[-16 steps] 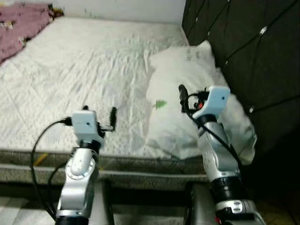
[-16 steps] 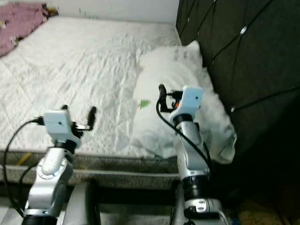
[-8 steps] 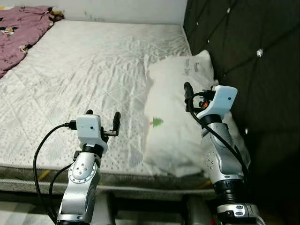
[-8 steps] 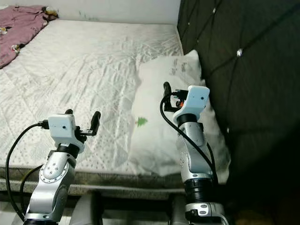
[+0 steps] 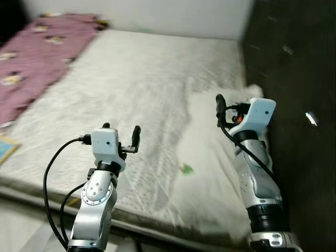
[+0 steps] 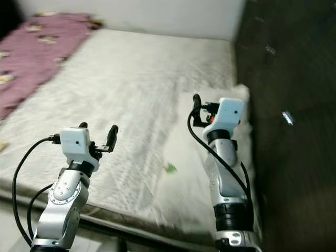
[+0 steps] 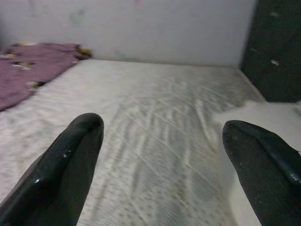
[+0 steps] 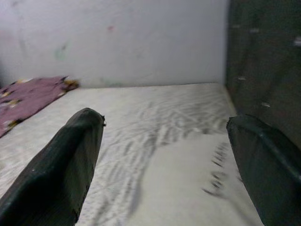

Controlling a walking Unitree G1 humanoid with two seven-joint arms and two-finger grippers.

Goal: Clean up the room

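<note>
A white mattress (image 5: 131, 89) lies before me, with a white pillow (image 5: 220, 157) on its right side against the dark headboard. The pillow carries a small green mark (image 5: 186, 168). A purple blanket (image 5: 37, 63) is crumpled at the mattress's far left. My left gripper (image 5: 121, 134) is raised over the near edge of the bed, open and holding nothing. My right gripper (image 5: 231, 107) hovers above the pillow, also open and holding nothing. Along the wrist views, the left gripper (image 7: 160, 125) and the right gripper (image 8: 164, 117) point across the bed toward the white wall.
The dark tufted headboard (image 5: 294, 79) runs along the right. A white wall (image 7: 141, 28) closes off the far side of the bed. A flat light-coloured object (image 5: 4, 148) lies at the left edge, on the mattress.
The whole picture has swung, so the camera has turned: more of the purple blanket and the bed's left side is in view. Both arms have moved higher.
</note>
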